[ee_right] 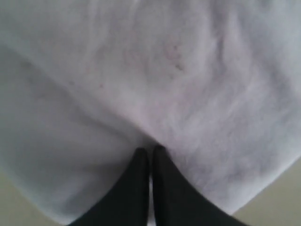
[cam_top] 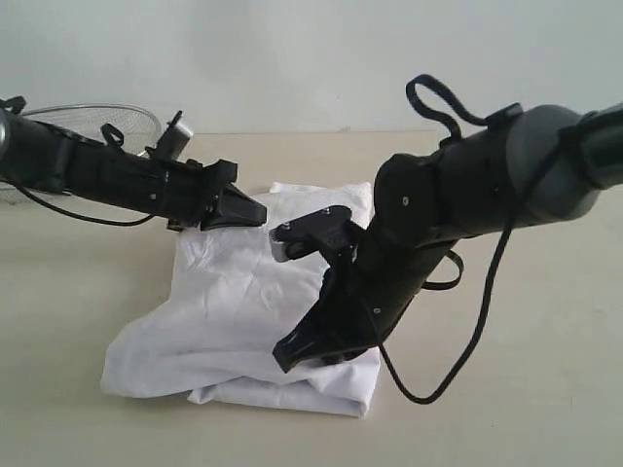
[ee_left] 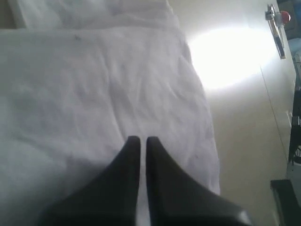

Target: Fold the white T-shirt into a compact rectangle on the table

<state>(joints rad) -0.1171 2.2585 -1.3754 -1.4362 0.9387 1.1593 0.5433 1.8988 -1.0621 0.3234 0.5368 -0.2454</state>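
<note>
exterior view: at the far left a wire basket (cam_top: pixel 92 122) is being shown resting on the surface (cam_top: pixel 78 292), behind the left arm. next to it, the left claw (cam_top: pixel 261 214) is being held low over the far left part of the white t-shirt (cam_top: pixel 224 292), with its jaws being pressed together. in the left wrist view only a hairline gap is being left between the closed fingers of the left claw (ee_left: pixel 139 140). the tips are being held at the white cloth (ee_left: pixel 70 84), and whether any fabric is being pinched cannot be told. the shirt is lying in the middle of the surface, partly folded, with doubled layers being bunched along its near edge. further right, the right claw (cam_top: pixel 284 358) is being pointed down onto that near fold, jaws closed. in the right wrist view creases in the cloth (ee_right: pixel 164 70) are being drawn toward the tips of the right claw (ee_right: pixel 149 151), yet a grip cannot be confirmed.
</note>
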